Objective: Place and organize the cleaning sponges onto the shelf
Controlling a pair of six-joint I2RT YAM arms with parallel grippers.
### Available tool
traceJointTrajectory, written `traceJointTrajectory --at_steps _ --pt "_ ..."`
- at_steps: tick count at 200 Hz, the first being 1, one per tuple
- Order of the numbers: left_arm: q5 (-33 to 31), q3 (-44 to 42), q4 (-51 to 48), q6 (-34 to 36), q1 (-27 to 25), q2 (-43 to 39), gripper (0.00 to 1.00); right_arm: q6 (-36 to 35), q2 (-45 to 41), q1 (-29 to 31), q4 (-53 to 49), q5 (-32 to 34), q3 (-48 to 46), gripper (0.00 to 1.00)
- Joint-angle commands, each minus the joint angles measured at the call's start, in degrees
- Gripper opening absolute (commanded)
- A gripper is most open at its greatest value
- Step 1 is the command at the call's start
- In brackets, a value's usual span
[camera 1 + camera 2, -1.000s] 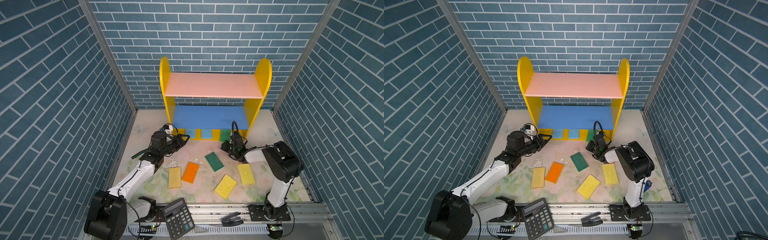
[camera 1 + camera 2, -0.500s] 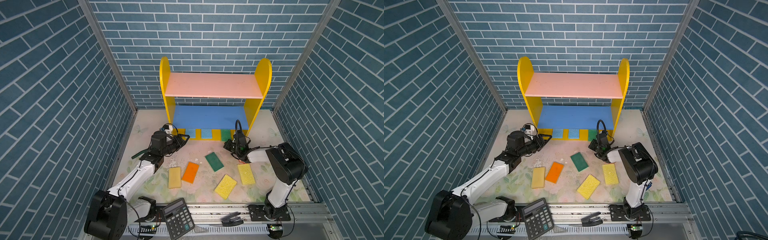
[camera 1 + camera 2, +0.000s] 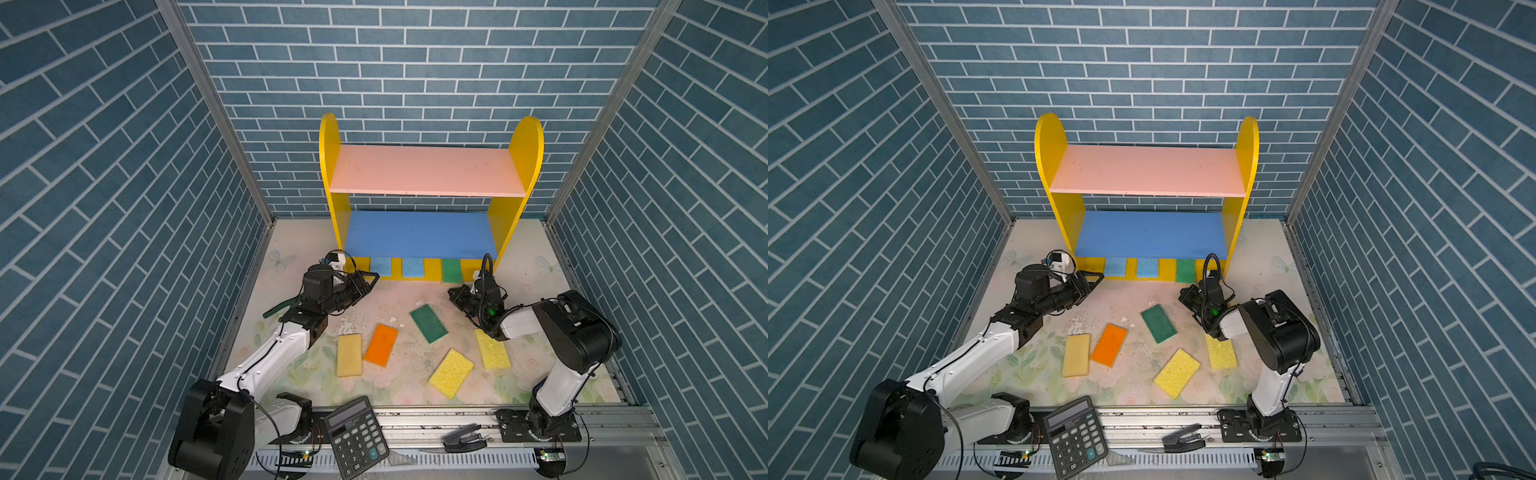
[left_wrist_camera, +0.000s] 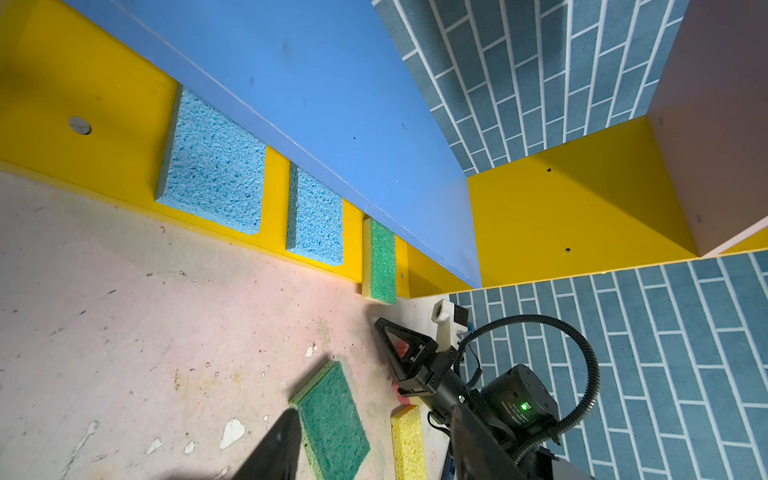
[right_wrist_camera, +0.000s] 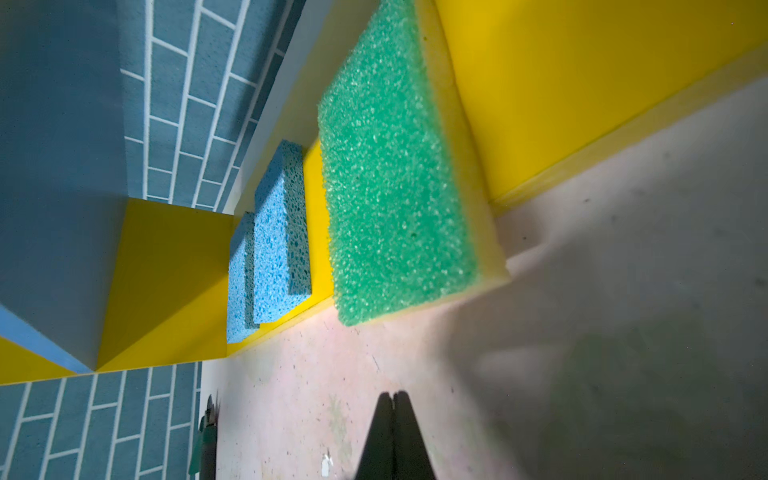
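Green sponge [image 5: 395,178] on shelf [image 5: 582,83] base lies just ahead of clenched, empty right claw [image 5: 392,397]; left claw [image 3: 369,281] released.

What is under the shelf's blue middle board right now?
On the yellow base: two light blue sponges and one green sponge, side by side, front ends sticking out. The blue middle board hides their rear parts and the back of the base.
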Motion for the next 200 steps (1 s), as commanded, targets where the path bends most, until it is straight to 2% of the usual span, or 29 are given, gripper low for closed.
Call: traceJointTrajectory --at_steps 1,21,43,200 --pt "0.61 -0.53 0.72 0.26 0.16 -0.28 0.59 6.53 4.83 -1.04 9.6 -0.81 -1.03 0.0" --pt "0.52 -0.62 0.33 0.45 0.16 -0.41 0.59 10.06 8.98 -1.98 16.65 -0.5 -1.74 0.0" --pt "0.53 -0.55 0.23 0.44 0.16 -0.32 0.59 12.59 12.26 -2.49 19.76 -0.63 -1.59 0.0" --pt "0.95 -0.3 1.28 0.07 0.16 1.44 0.59 12.41 16.21 -2.6 19.12 1.41 3.25 0.0"
